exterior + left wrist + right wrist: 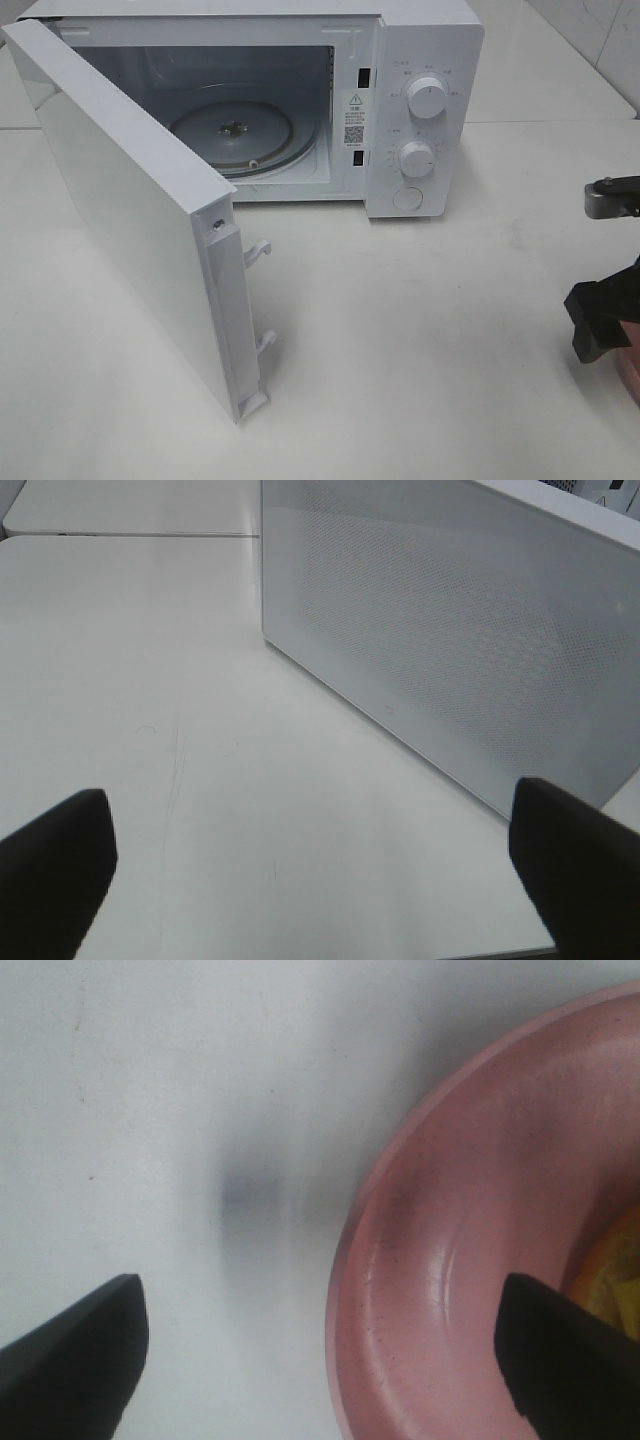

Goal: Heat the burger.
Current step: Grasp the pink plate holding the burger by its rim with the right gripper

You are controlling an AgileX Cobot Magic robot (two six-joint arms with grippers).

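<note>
Burger: only a yellow-orange sliver shows, at the edge of the right wrist view, lying on the pink plate at the right side of the desk, well apart from the microwave
Microwave: door swung wide, glass turntable bare inside
Right end effector: fingers spread wide and holding nothing, straddling the plate rim with one finger over the plate and the other over the desk
Left end effector: fingers apart, empty, facing the outer side of the door
Step in hand: likely taking hold of the plate rim to carry the burger to the oven
Doing it well: seat the rim deep between the fingers before closing, lift level so the burger cannot slide, swing clear of the door edge, set down centred on the turntable
Risk: a shallow pinch may tip the plate
</note>
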